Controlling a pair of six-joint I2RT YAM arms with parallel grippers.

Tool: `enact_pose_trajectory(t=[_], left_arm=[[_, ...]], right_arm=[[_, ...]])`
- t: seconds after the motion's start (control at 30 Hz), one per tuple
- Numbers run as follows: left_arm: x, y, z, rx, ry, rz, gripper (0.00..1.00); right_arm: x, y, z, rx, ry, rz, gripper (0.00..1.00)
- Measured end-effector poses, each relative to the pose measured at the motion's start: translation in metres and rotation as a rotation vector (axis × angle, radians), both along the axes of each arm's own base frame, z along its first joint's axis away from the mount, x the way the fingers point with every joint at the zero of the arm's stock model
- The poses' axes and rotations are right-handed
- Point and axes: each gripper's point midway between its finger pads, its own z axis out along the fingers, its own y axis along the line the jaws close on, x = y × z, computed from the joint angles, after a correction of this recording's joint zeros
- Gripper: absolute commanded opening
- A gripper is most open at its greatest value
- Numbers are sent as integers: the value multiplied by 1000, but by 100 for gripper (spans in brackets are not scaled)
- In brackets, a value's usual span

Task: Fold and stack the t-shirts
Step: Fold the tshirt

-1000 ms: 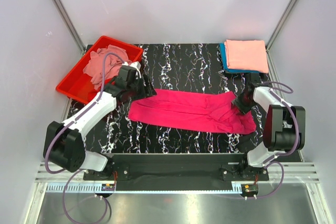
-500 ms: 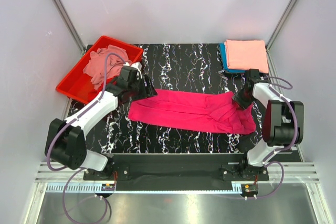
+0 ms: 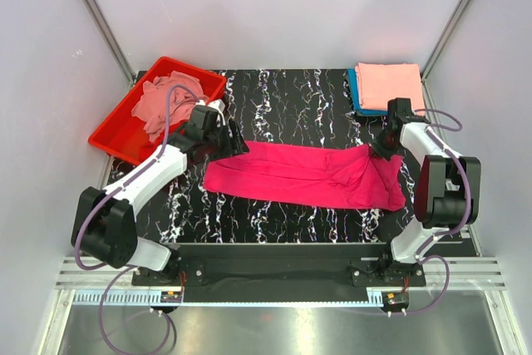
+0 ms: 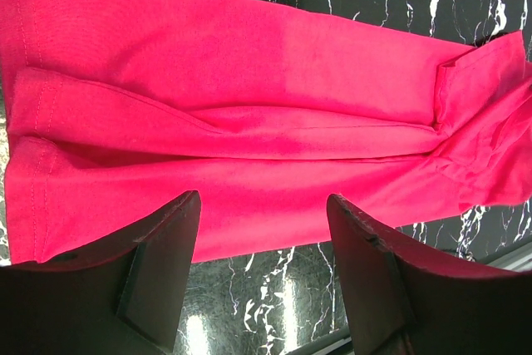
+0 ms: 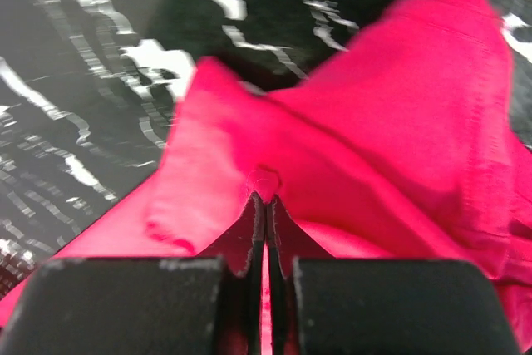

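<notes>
My right hand [image 5: 264,205] has its two fingers pressed together on a small pinch of the magenta t-shirt [image 3: 307,176], and the cloth rises to a little peak at the fingertips. I judge that grip is there to draw the bunched upper layer at the shirt's right end across and straighten it. The pinch sits at the far side of that end, close to the right edge of the bench [image 3: 283,93].

My left hand [image 4: 262,205] is at the shirt's other end with its fingers spread wide and nothing between them. From the wrist view I cannot tell whether the fingers touch the cloth or hang just above it. It looks set either to take that end or to pin it down while the right side is straightened.

The shirt lies as a long band across the middle of the bench, already doubled lengthwise, with a soft ridge running along it and some bunching near the right hand.

At the far right corner a salmon-peach t-shirt [image 3: 389,87] rests folded on a teal-blue t-shirt [image 3: 356,93]. That is the stack, and I expect this one to go on top. At the far left corner the red tray [image 3: 112,135] holds a crumpled dusty pink t-shirt [image 3: 162,104], not yet folded.
</notes>
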Motion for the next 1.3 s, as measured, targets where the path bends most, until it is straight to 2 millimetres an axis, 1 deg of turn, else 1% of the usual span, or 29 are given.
enact_pose_trajectory(t=[0.17,0.47,0.73,0.83,0.93,1.03,1.1,1.17,1.3], left_arm=[[1,-2,-3,-3,4,-3,67],[1,-4,-6,-5,13,-10,68],[1,-2,-15,16,33,-1,68],[0,-3,-16,20,37,-3,67],[-3,-3,-17,26,46,-5,67],[-4,-3,-18,31,51,-6,67],[-5,-3,-19,32,52,-7,67],[-5,-3,-19,33,52,-8,67],[-6,-4,-19,34,52,-9,67]], right_arm=[[15,13,17,14,-53,88,0],[20,37,21,62,-108,281,0],[26,46,25,63,-161,409,0],[29,49,27,66,-183,437,2],[32,50,27,67,-193,458,4],[35,52,21,74,-188,478,4],[37,54,16,84,-184,491,0],[38,57,13,100,-186,507,0],[41,64,15,126,-213,537,0]])
